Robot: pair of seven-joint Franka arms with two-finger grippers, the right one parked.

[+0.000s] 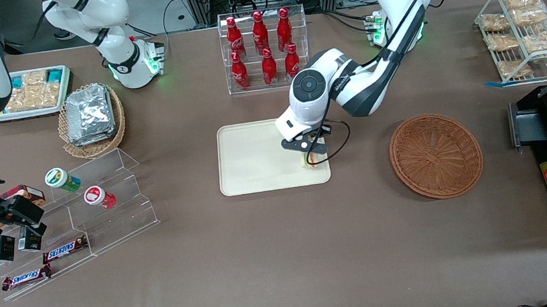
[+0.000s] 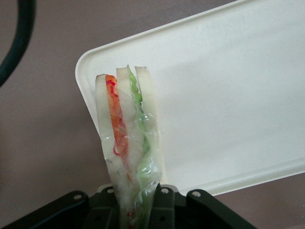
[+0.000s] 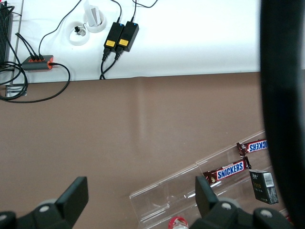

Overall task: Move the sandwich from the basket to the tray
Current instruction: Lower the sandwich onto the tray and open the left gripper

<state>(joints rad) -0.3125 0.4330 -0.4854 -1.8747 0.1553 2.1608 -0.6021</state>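
"SNICKERS" on two chocolate bars [image 1: 64, 249] on the acrylic stand [image 1: 108, 209]

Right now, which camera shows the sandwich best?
The left wrist view: the sandwich fills it, filling layers plain, held by the gripper over the tray. The front view shows a sliver under the gripper; the right wrist view shows none.

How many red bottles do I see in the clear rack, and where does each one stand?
6, in the clear rack, farther from the front camera than the tray: three red bottles on the upper step, three on the lower. None seems hidden. The hand holds the sandwich over the tray.
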